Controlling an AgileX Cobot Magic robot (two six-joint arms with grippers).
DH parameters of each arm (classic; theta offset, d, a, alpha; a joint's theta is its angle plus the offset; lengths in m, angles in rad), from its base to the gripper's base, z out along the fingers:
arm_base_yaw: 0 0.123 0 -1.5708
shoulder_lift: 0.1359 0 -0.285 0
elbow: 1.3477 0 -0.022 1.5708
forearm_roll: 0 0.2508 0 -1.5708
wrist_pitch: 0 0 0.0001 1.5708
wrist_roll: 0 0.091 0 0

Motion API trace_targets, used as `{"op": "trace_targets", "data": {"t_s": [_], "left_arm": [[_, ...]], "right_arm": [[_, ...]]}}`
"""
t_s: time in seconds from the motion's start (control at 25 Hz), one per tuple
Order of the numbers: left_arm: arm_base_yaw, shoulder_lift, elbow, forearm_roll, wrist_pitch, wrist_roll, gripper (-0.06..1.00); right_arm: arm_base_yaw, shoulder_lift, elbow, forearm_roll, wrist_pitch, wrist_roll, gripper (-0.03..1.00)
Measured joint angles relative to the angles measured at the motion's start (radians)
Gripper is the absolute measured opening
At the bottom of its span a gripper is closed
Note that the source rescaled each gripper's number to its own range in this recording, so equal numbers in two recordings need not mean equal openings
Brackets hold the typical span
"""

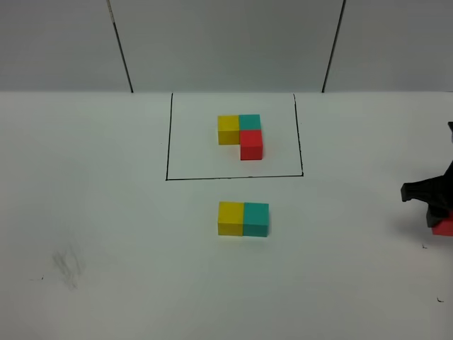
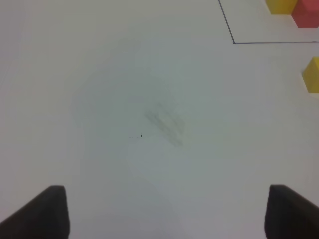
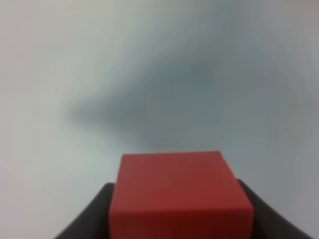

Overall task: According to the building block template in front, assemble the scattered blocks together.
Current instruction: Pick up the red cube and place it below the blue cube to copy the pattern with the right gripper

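The right gripper (image 1: 434,212) is closed on a small matte red cube (image 3: 180,196), low over the white table (image 1: 106,234). A joined yellow cube (image 1: 231,217) and teal cube (image 1: 256,219) lie well off to its left, their row running side to side. The black-framed three-cube template (image 1: 241,134) sits beyond them. The left gripper (image 2: 167,211) hangs open and empty.

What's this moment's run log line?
right gripper: jaws shut on red block | left gripper: jaws open, empty | yellow block, teal block: touching
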State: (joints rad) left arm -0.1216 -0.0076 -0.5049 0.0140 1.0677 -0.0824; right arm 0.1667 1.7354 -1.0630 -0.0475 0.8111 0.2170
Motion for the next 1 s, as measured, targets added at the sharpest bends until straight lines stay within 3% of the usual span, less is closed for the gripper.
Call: {"op": "trace_targets", "data": {"t_s": [0.2, 0.4, 0.72, 0.84, 1.0], "left_arm": [[0.0, 0.0, 0.0, 0.0, 0.0, 0.0, 0.76], [0.0, 0.0, 0.0, 0.0, 0.0, 0.0, 0.76], [0.0, 0.0, 0.0, 0.0, 0.0, 0.0, 0.76], [0.0, 0.0, 0.0, 0.0, 0.0, 0.0, 0.76], [0.0, 0.0, 0.0, 0.0, 0.0, 0.0, 0.76]], "right_arm": [[0.132, -0.096, 0.0, 0.03, 0.064, 0.025, 0.01], [0.286, -0.09, 0.0, 0.095, 0.027, 0.092, 0.01], [0.418, 0.0, 0.0, 0.204, -0.026, 0.099, 0.01], [0.468, 0.012, 0.0, 0.17, -0.037, 0.156, 0.01], [0.549, 0.012, 0.0, -0.015, 0.0, 0.36, 0.01]]}}
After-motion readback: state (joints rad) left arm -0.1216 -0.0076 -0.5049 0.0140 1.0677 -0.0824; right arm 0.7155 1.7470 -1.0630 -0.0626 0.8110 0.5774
